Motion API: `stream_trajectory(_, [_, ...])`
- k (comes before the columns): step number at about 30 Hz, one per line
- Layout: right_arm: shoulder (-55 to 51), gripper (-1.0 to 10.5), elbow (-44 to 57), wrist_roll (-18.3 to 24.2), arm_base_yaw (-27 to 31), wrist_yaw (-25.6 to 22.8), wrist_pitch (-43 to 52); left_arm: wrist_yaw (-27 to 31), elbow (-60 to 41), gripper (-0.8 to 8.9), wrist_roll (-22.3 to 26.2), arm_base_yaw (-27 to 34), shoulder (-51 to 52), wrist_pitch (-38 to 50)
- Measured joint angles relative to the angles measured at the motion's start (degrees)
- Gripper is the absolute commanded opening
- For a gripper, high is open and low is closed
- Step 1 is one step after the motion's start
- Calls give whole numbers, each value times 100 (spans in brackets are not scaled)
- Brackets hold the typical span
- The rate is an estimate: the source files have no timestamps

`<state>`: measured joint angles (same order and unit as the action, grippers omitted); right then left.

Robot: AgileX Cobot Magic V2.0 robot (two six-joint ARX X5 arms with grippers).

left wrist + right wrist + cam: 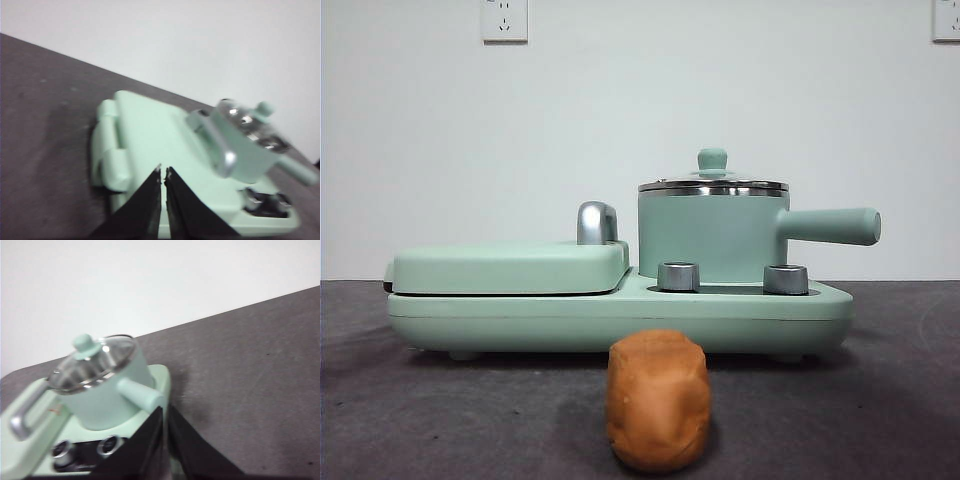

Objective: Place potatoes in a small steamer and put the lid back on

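Nearest the front camera we see the potato (658, 400), an orange-brown blocky lump standing on the dark table (880, 400), in front of the mint-green cooker base (620, 315) and apart from it. We see the small steamer (705, 238) sitting on the right half of that base, behind two steel knobs (679, 276), its straight side handle (832, 226) pointing right. We see the lid (713, 184) seated on the steamer rim, mint knob up. We note the closed flat griddle cover (510, 267) on the left half of the base, a steel handle (596, 222) along its right end. We see no arm in the front view. In the left wrist view we see the left gripper (163, 172) with jaws almost together, holding nothing, pointing toward the griddle end of the base (145, 145). In the right wrist view we see the right gripper (165, 412) with jaws likewise nearly together, empty, well short of the steamer handle (140, 394), lidded steamer (102, 390) beyond. Both wrist views are blurred. We cannot see the potato in either wrist view.
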<state>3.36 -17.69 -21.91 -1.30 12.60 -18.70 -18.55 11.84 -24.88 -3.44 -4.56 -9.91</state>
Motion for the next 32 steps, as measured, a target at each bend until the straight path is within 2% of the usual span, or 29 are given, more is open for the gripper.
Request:
stream_trajectory(6, [791, 13, -1403, 125, -52, 636, -918, -509, 1047, 15, 76, -249, -907, -592])
stream_trajectory(13, [1860, 13, -2876, 688, -52, 1327, -2037, -1226, 2415, 15, 472, -452, -2262, -876])
stream_trajectory(21, [2507, 14, -3497, 1318, -52, 2385, -2656, -2297, 3329, 20, 629, -682, -3442, -879])
stream_trajectory(25, [2549, 38, -3497, 1421, -52, 2496, -2734, -2461, 3425, 33, 651, -861, -3727, -881])
stream_trajectory(27, [2549, 118, -3497, 1436, -52, 2492, -2732, -2470, 3425, 79, 682, -938, -3810, -883])
stream_trajectory(32, [2551, 346, -3497, 1464, -52, 2487, -2734, -2472, 3425, 333, 837, -1141, -3943, -892])
